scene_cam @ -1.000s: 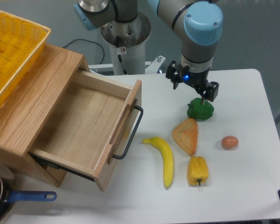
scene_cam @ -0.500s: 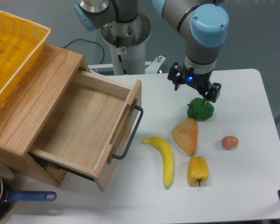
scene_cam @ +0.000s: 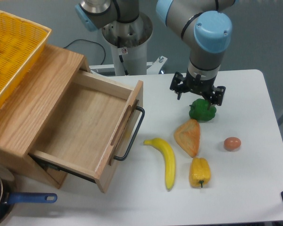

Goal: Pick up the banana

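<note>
Inventory by kind, as sighted. One banana (scene_cam: pixel 166 160) is lying at lower centre of the frame. One yellow pepper (scene_cam: pixel 200 172) is sitting just right of it. One green pepper (scene_cam: pixel 202 110) is sitting at upper right of centre. One orange-yellow wedge (scene_cam: pixel 188 136) is lying between the two peppers. One brown egg (scene_cam: pixel 232 143) is resting at right. One wooden drawer unit (scene_cam: pixel 47 117) is standing at left, its single drawer showing open. One yellow basket (scene_cam: pixel 16 52) is sitting at upper left. One blue-handled pan (scene_cam: pixel 9 200) is showing at lower left. One arm is appearing, carrying one gripper (scene_cam: pixel 197 92).
</note>
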### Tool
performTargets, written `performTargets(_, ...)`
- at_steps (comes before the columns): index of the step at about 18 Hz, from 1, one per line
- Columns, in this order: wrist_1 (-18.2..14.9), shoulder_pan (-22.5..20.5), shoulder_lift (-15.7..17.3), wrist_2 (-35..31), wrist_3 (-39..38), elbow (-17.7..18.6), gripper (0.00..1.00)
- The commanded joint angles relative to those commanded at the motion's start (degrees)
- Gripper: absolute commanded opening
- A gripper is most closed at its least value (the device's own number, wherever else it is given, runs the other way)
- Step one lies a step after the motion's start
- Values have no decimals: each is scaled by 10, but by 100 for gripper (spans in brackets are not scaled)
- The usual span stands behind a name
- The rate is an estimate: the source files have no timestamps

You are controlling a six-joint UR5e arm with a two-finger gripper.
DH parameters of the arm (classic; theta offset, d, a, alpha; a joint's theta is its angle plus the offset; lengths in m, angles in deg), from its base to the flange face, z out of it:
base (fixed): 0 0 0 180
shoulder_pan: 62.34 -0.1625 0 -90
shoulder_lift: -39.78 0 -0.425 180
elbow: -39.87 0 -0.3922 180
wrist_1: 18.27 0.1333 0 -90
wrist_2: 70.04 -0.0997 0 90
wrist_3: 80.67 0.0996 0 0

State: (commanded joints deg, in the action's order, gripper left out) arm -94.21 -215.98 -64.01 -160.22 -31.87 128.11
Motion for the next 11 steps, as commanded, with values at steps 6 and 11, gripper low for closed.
performTargets(6, 30, 5, -35, 10, -143, 3, 100)
performTargets(11, 29, 22, -64, 24, -204, -4, 100)
